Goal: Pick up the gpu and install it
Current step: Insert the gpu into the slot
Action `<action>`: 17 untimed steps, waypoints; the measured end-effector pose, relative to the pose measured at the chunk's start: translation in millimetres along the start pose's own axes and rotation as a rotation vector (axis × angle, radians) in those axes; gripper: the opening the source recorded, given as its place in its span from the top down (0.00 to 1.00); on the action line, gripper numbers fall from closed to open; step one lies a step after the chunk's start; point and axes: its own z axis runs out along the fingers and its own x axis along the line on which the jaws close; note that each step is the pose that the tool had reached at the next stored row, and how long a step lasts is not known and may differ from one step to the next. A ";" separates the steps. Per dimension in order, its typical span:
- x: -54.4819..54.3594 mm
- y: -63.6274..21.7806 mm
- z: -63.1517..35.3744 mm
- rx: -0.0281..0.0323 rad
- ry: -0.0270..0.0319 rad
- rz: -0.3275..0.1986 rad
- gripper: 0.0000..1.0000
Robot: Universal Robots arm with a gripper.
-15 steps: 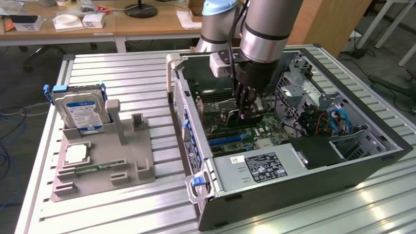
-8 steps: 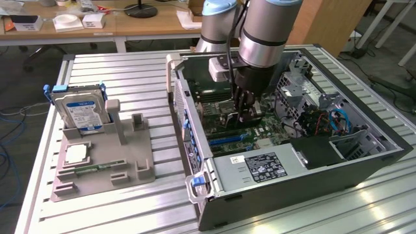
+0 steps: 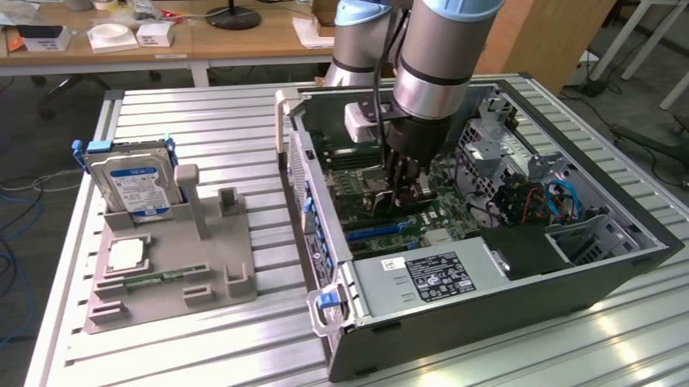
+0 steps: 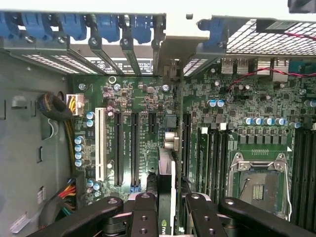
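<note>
The gpu is seen edge-on in the wrist view, a thin dark card with a silvery bracket end, standing upright between my fingers. My gripper is shut on it. It hangs low over the green motherboard, next to the long black expansion slots. In the exterior view my gripper reaches down into the open computer case, and the card is mostly hidden by the fingers.
The case's rear wall carries blue slot clips. A CPU socket and the power supply lie nearby. Outside the case, a grey fixture holds a hard drive, a CPU and a memory stick.
</note>
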 end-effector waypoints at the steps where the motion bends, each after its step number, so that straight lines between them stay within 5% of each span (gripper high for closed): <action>1: 0.0 0.0 1.2 0.0001 0.0000 0.000 0.73; 17: 0.1 0.4 6.2 -0.0002 -0.0001 0.000 0.73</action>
